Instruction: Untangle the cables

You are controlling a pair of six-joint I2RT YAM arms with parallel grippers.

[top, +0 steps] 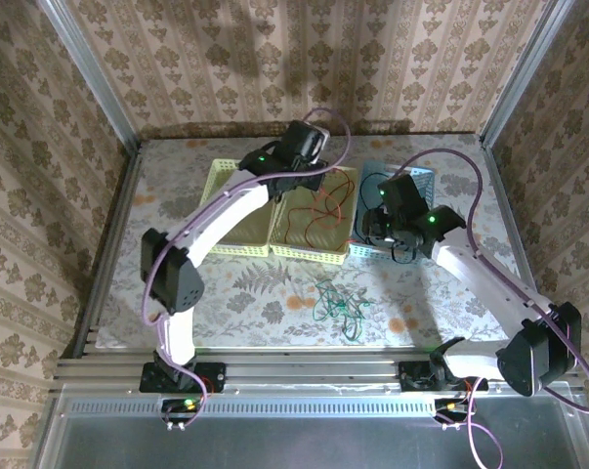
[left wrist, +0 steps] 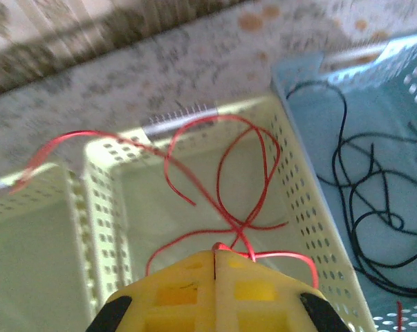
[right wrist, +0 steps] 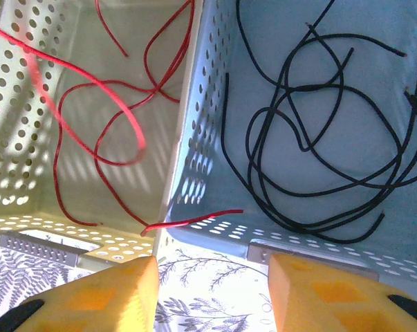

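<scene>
Red cables (left wrist: pixel 237 225) curl in loose loops across the yellow basket (left wrist: pixel 298 200).

My left pincer (left wrist: pixel 215 257) is pinching the red cable (left wrist: pixel 237 223) at the very tip, fingers pressed together, hanging over the pale yellow basket (left wrist: pixel 308 221). The cable is looping across the basket's far rim. Just to the right, black cables (left wrist: pixel 395 223) are lying coiled in the blue basket (left wrist: pixel 402 69).
</scene>
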